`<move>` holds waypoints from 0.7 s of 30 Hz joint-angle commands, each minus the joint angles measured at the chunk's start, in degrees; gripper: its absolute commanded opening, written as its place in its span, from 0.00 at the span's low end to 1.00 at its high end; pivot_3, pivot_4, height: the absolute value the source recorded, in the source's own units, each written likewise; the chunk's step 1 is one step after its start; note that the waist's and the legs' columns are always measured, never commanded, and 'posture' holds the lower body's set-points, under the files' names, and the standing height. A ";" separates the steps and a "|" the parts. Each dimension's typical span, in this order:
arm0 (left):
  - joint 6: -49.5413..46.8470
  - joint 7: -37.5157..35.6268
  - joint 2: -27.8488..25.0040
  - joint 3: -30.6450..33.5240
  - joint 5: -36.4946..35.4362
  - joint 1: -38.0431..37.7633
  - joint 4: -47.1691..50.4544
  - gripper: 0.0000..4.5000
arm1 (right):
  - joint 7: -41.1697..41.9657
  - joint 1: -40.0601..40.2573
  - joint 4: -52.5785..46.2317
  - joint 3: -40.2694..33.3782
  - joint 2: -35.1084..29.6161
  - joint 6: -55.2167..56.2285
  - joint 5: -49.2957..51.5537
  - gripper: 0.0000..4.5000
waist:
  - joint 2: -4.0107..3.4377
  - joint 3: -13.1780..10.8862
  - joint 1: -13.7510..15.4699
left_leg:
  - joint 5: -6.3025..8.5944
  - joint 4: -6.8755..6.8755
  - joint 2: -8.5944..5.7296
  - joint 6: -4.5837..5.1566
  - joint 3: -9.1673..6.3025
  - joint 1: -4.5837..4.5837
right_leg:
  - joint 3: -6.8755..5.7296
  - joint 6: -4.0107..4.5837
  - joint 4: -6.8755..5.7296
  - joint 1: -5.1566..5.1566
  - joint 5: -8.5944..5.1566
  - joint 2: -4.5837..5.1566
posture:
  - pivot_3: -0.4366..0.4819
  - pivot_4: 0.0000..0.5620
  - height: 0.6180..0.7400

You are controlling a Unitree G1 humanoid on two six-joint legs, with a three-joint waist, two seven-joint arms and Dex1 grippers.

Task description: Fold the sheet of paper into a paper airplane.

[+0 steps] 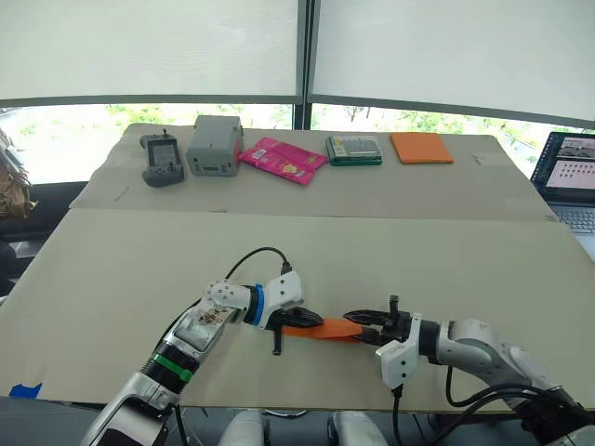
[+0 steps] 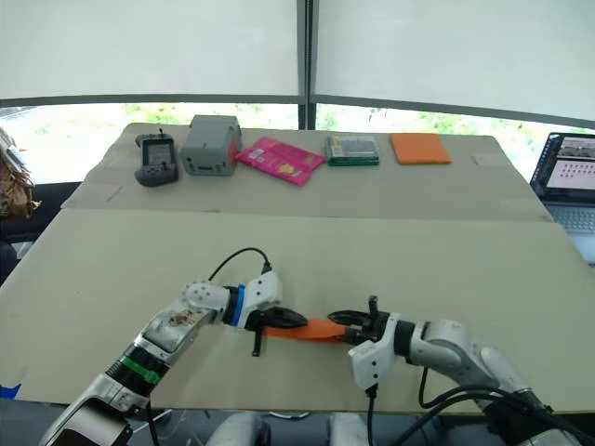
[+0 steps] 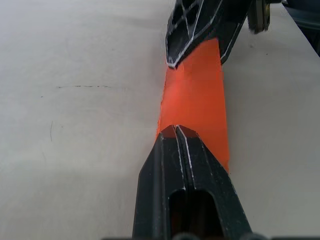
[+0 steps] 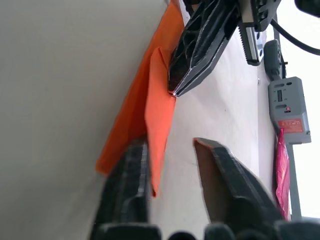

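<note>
The sheet of paper [image 1: 335,329] is bright orange and folded into a narrow strip, lying low over the near table between my two grippers. My left gripper [image 1: 313,322] is shut on the strip's left end; in the left wrist view its fingertips [image 3: 177,134] pinch the paper [image 3: 197,95]. My right gripper [image 1: 361,317] is at the strip's right end. In the right wrist view its fingers [image 4: 131,170] stand apart, and a folded edge of the paper [image 4: 157,120] lies in the gap beside one finger. The left gripper [image 4: 176,89] clamps the far end there.
On the far table stand a dark handheld controller [image 1: 161,160], a grey box [image 1: 215,145], a pink packet [image 1: 282,160], a green box [image 1: 354,150] and a thicker orange pad [image 1: 421,148]. A laptop [image 1: 568,178] sits at the right edge. A seam [image 1: 307,216] divides the two tables.
</note>
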State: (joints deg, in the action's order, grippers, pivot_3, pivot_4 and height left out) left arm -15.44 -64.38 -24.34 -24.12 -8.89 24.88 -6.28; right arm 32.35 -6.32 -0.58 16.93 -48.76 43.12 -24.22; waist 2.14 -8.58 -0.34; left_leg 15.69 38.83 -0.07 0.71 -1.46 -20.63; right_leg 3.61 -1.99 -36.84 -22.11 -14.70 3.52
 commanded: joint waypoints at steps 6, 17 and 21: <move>-0.45 1.14 -0.45 0.03 1.54 -2.18 -1.90 0.00 | 13.13 6.94 -13.81 -8.13 -7.99 -24.03 32.43 0.98 | -0.02 0.00 0.07 | 0.05 0.00 0.07 0.09 0.00 -0.02 | 0.09 -0.01 0.05 0.03 -0.01 -0.04 | 0.48 0.27 1.00; -4.25 2.31 -1.32 2.79 -0.31 -5.62 3.12 0.00 | 3.29 4.09 -23.24 -6.32 9.22 -66.25 40.10 0.26 | -0.09 0.02 -0.28 | 0.06 0.00 0.12 0.11 -0.10 -0.45 | 0.01 -0.03 0.02 -0.41 -0.01 -0.07 | 0.48 0.27 1.00; -4.84 3.55 -2.08 2.84 0.76 -6.97 3.93 0.00 | 2.84 6.23 -25.07 -4.51 12.17 -69.47 38.64 0.01 | -0.13 0.01 -0.41 | 0.06 0.00 0.12 0.11 -0.09 -0.52 | 0.03 -0.03 0.01 -0.50 -0.01 -0.04 | 0.48 0.27 1.00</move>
State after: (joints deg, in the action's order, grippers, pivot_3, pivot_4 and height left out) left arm -17.78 -61.67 -25.02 -20.61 -9.74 19.60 -0.75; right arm 35.85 -0.32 -22.64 12.78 -37.09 -25.20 14.23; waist 2.01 -8.57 -0.74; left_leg 15.76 38.83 0.04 0.82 -1.55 -21.14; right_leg 3.64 -2.02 -36.83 -22.60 -14.71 3.48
